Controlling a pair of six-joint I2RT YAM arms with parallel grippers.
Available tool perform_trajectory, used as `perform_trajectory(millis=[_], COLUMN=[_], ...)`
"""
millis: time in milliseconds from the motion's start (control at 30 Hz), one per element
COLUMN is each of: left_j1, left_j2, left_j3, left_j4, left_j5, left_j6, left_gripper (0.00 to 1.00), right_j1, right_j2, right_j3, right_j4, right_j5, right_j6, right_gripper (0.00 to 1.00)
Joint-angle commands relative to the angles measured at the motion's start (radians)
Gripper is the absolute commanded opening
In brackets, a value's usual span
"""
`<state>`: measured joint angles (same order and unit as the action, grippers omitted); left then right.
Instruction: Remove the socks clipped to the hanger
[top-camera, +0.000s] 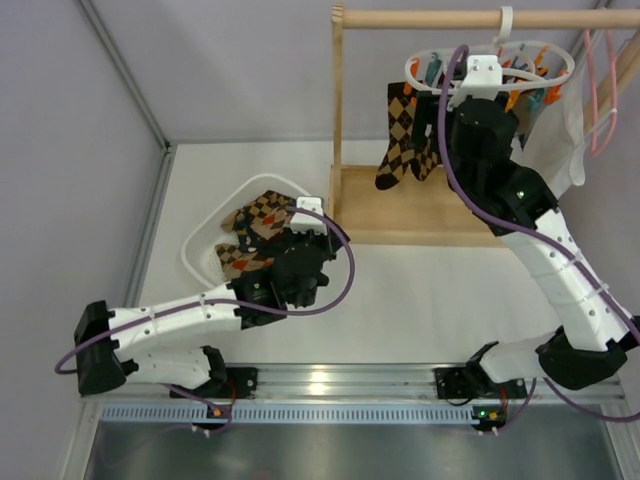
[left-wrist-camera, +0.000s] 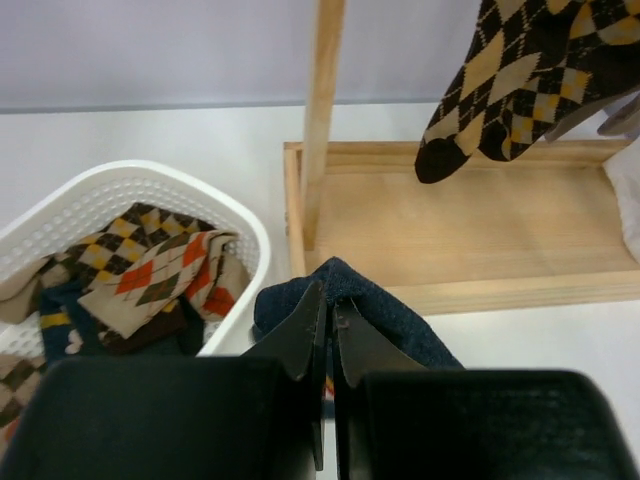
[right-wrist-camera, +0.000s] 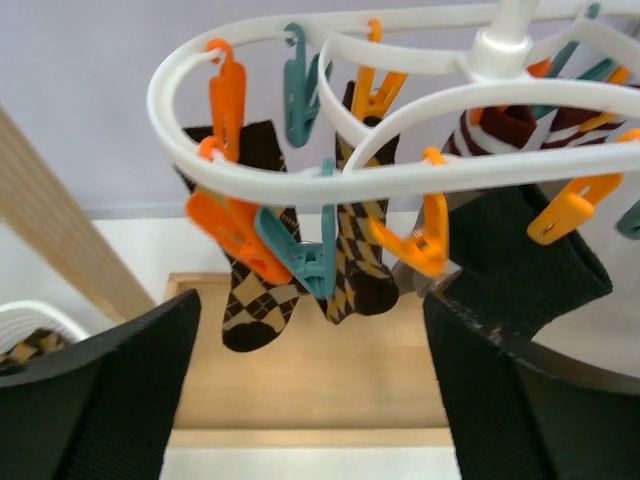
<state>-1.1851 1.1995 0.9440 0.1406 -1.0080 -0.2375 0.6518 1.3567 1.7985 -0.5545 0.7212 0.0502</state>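
Left gripper (left-wrist-camera: 328, 310) pinching navy sock (left-wrist-camera: 395, 315); basket (left-wrist-camera: 255, 245) at 10 o'clock, early release drops sock outside rim. Right gripper (right-wrist-camera: 315, 350) spread beneath hanger (right-wrist-camera: 497, 55); could snag clothespins (right-wrist-camera: 228, 95), swinging ring.

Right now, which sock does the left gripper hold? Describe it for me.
Find the white basket beside the wooden rack. Just off its rim, the left gripper pinches the sock. It is mostly navy, not argyle like the socks nearest it.
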Motion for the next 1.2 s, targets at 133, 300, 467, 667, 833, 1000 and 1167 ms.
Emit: perform_trajectory(millis=[133, 300, 467, 667, 833, 1000, 1167], left_j1=[0.015, 0.125, 0.385, 0.642, 0.749, 0.837, 0.846], left_j2=[-0.146, -0.222, -0.27, -0.196, -0.193, -0.19, -0.198], left_j3=[0.091, 0.139, 0.148, 0.205, 0.136, 0.069, 0.015], left_j4=[-0.355, -0.509, -0.567, -0.699, -0.717, -0.717, -0.714], left_j5=[-0.076, -0.002, 0.301, 0.373, 0.376, 0.422, 0.382], left_j6=[-0.089, -0.169, -0.249, -0.322, -0.384, -0.396, -0.408], left_gripper=[0.0, 0.0, 0.0, 0.0, 0.0, 0.0, 0.16], right_j1=[-0.001, -0.003, -0.003, -0.003, -0.001, -0.003, -0.003], right_j2=[-0.203, -0.433, -0.611, -0.746, -0.809, -0.85, -0.87], right_j3=[-0.134, -0.371, -0.695, -0.847, -0.887, -0.923, -0.942], right_j4=[-0.097, -0.045, 0.051, 0.011, -0.03, -0.051, -0.071], right_j5=[-0.3, -0.454, -0.5, -0.49, -0.479, -0.45, -0.391], right_j6=[0.089, 0.143, 0.165, 0.194, 0.227, 0.25, 0.281], right_gripper=[0.99, 0.99, 0.99, 0.99, 0.99, 0.99, 1.0])
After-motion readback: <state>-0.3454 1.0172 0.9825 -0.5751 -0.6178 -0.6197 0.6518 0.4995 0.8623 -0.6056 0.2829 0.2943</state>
